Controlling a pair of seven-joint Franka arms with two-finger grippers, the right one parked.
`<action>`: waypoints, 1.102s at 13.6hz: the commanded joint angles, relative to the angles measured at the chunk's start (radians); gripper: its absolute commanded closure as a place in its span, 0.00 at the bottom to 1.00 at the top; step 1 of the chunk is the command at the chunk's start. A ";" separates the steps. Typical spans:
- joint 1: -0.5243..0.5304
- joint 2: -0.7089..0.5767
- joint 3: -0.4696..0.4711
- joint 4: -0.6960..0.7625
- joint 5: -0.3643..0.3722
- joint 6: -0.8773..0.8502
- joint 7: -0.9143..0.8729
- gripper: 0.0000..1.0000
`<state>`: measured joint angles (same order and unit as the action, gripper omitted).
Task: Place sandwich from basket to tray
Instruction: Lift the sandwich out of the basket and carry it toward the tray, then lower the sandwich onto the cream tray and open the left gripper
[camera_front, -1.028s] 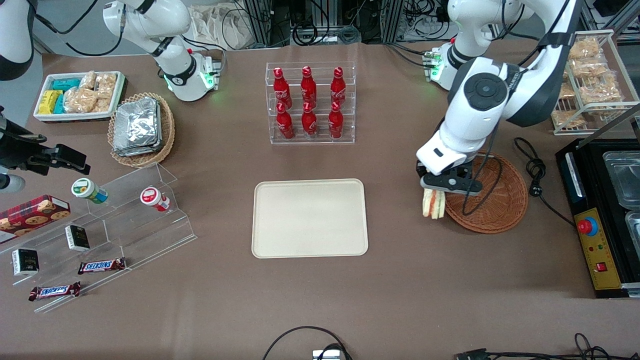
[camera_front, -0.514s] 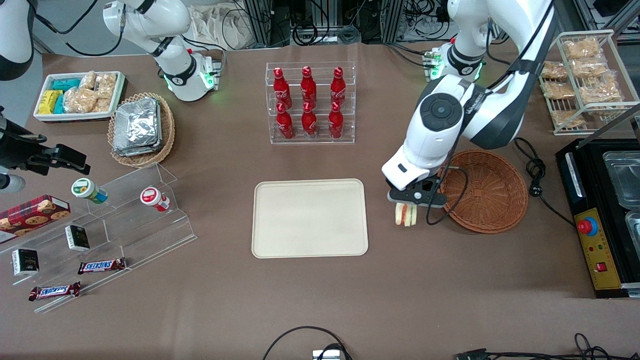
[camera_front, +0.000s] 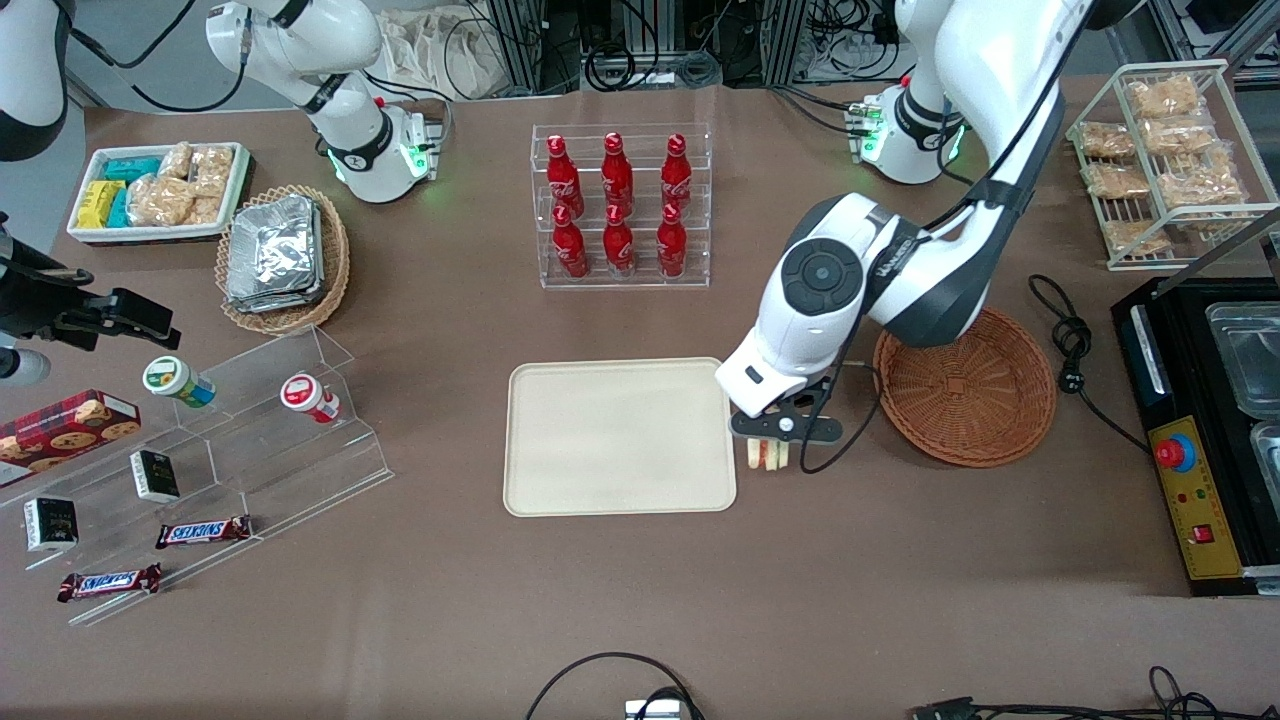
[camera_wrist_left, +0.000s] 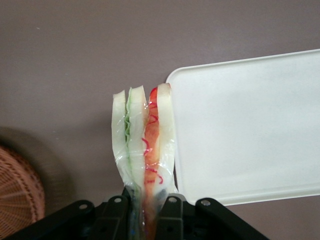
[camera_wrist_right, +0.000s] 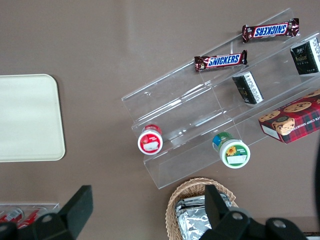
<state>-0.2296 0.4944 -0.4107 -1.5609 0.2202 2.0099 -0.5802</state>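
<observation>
Carried clear of the basket (camera_front: 965, 388), the sandwich (camera_front: 768, 454) hangs clamped in the gripper (camera_front: 785, 428) just beside the tray (camera_front: 617, 437), so the carry step needs a short further shift over it before lowering.

A wide brown tabletop (camera_front: 420, 590) fills the scene under even, soft light, its matte cloth-like surface showing only faint shadows. Along its edge farthest from the front camera stand aluminium frame posts (camera_front: 520, 40) with bundles of black cables (camera_front: 640, 55) hanging and coiling among them. At the nearest edge, another black cable (camera_front: 610, 675) loops onto the tabletop.
</observation>
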 joint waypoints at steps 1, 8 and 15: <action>-0.033 0.075 0.004 0.085 0.044 -0.031 -0.049 0.90; -0.125 0.185 0.006 0.113 0.119 0.042 -0.125 0.89; -0.165 0.268 0.009 0.110 0.134 0.165 -0.168 0.89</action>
<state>-0.3778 0.7280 -0.4102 -1.4869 0.3309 2.1557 -0.7230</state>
